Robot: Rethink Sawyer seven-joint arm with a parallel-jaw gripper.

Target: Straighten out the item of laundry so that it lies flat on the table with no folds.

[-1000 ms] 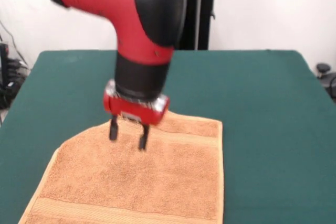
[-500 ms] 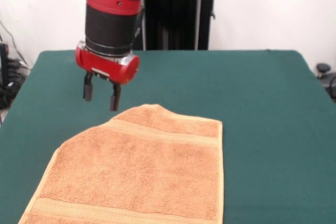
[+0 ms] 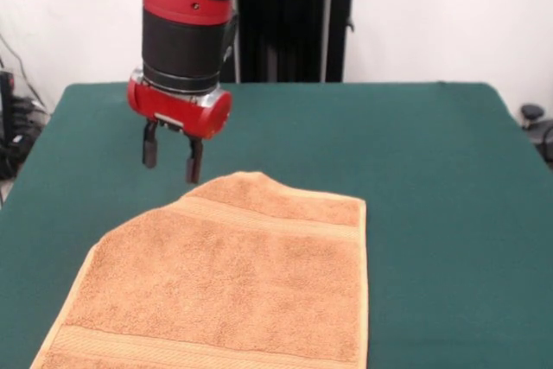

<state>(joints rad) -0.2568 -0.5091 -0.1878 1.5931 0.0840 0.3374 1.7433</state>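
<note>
Across the dark green felt-like worktop (image 3: 432,144), an orange-tan terry hand towel (image 3: 233,291) with woven border bands lies toward 6 o'clock, its far-left corner turned in, giving a slanted edge. Red-and-black gripper (image 3: 172,157) hangs at 11 o'clock from the towel's peak, fingers (image 3: 149,146) parted, empty, clear of the cloth, dark and slender.

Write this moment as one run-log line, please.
gripper: open, empty, above table | orange-tan terry hand towel: far left corner folded under | dark green felt table
</note>
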